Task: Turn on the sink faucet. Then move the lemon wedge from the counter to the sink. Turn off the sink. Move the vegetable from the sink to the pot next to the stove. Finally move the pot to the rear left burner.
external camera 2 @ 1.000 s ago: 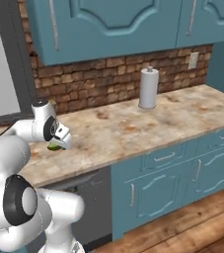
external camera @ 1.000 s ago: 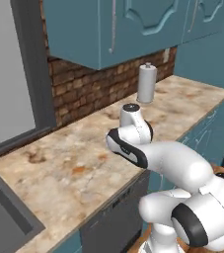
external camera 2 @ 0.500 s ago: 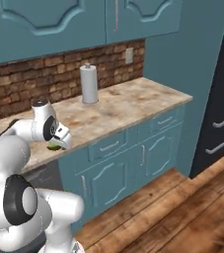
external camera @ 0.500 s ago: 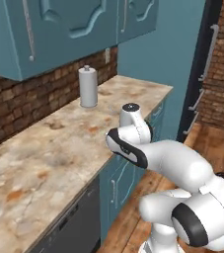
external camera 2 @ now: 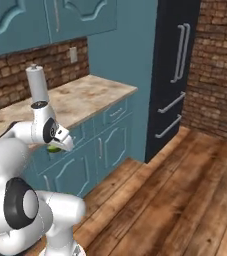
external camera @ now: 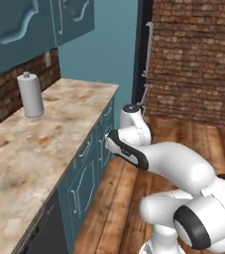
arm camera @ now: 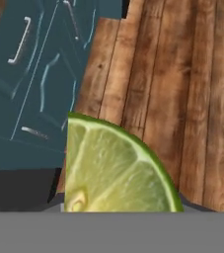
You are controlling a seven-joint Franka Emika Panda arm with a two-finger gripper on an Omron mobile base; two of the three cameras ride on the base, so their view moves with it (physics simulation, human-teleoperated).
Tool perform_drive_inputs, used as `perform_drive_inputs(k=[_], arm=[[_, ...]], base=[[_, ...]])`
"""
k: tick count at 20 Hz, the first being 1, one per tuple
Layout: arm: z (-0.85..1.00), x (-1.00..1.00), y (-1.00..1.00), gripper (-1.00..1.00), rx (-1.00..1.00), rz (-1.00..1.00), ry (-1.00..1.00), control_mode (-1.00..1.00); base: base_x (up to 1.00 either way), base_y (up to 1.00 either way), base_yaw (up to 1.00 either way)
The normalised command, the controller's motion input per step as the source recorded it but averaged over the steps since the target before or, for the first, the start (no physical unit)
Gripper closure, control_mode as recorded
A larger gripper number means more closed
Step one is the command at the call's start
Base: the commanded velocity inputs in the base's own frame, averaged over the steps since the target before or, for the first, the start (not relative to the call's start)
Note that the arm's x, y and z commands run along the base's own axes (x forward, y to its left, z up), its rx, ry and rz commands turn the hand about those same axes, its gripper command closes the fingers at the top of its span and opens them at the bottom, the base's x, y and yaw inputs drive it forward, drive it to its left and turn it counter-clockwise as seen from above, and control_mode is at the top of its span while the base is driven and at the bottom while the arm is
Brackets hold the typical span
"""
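The lemon wedge [arm camera: 113,168], yellow-green with a pale rind, sits close up in the hand view. In the right base view the same lemon wedge [external camera 2: 53,148] peeks out green under the hand. My gripper [external camera 2: 55,145] is shut on it and hangs in front of the teal cabinet fronts, over the wooden floor. The arm [external camera: 158,158] is folded close to the base, beside the beige marbled counter [external camera: 44,134]. The sink, its faucet, the pot and the stove are out of view.
A white paper-towel roll [external camera: 30,94] stands on the counter [external camera 2: 85,97] by the brick wall. A tall dark fridge [external camera 2: 177,75] stands past the counter's end. Wooden floor [external camera 2: 175,190] spreads to the right. Teal cabinet doors [arm camera: 29,74] lie below the hand.
The whole picture has swept sideways, so the base has moved. The sink corner has left the views, and the counter's end, the fridge and the floor have come in. The wedge stays gripped.
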Motion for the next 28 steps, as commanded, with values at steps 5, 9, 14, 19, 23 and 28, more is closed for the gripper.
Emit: perform_drive_inputs(k=[5,9,14,19,23,28], arm=[[0.0,0.0,0.0,1.0,0.0,0.0,0.0,1.0],[0.0,0.0,0.0,1.0,0.0,0.0,0.0,1.0],[0.0,0.0,0.0,1.0,0.0,0.0,0.0,1.0],[0.0,0.0,0.0,1.0,0.0,0.0,0.0,1.0],[0.0,0.0,0.0,1.0,0.0,0.0,0.0,1.0],[0.0,0.0,0.0,1.0,0.0,0.0,0.0,1.0]], base=[[0.0,-0.24,-0.47],[0.0,-0.31,-0.47],[0.0,-0.45,-0.46],[0.0,-0.48,-0.45],[0.0,-0.45,-0.45],[-0.01,-0.49,-0.44]])
